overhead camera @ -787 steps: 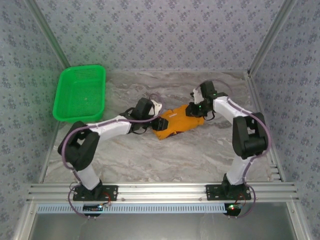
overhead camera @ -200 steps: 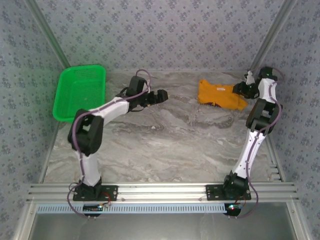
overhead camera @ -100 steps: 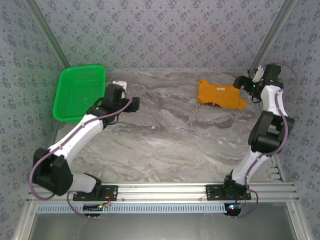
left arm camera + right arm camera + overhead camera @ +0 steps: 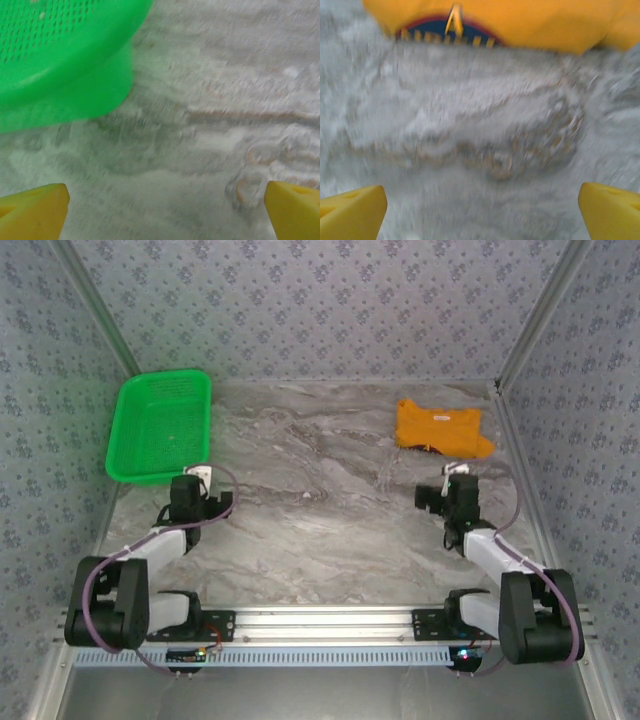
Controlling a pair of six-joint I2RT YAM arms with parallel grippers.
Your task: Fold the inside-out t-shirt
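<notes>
Figure: folded t-shirt [image 4: 442,430] lies well right of the basket [image 4: 150,477], long axis crosswise, straight ahead of the nearer right gripper [image 4: 481,209]. Both grippers are released and empty, with the left gripper [image 4: 162,210] beside the basket.

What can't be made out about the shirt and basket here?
- t-shirt, top view: too small to judge fold neatness or find a tag.
- Its dark print, right wrist view: blurred, only a strip showing, lettering unreadable.
- green basket, left wrist view: cropped by the top and left edges, and blurred.
</notes>
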